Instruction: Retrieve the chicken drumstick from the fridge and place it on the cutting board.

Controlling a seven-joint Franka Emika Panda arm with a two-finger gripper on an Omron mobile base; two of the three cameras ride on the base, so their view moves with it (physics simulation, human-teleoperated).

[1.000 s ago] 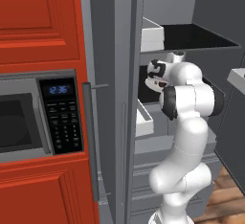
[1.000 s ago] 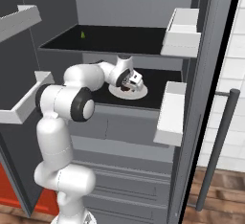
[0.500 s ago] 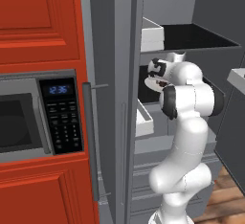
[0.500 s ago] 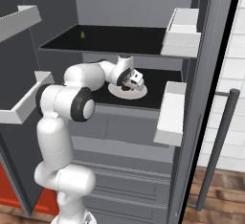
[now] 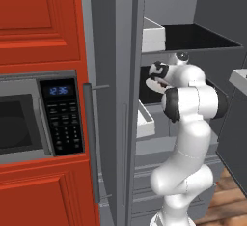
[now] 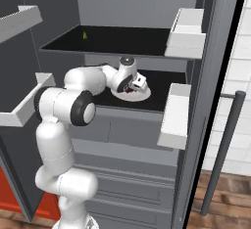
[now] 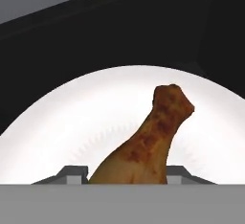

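1. The gripper [image 7: 127, 176] is closed on the chicken drumstick [image 7: 148, 141], one fingertip [image 7: 72, 174] showing on each side of its thick end.
2. The drumstick's bony end juts ahead of the claw, over a white plate [image 7: 62, 122].
3. The plate sits on the fridge [image 6: 127, 8] shelf under the claw [image 6: 133, 85].

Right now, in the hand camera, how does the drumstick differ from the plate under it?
The drumstick is mottled reddish-brown and tapered, narrow end pointing away from the camera; the plate is plain white, round and flat. The drumstick is far smaller and lies on the plate. Both are on the fridge's black shelf.
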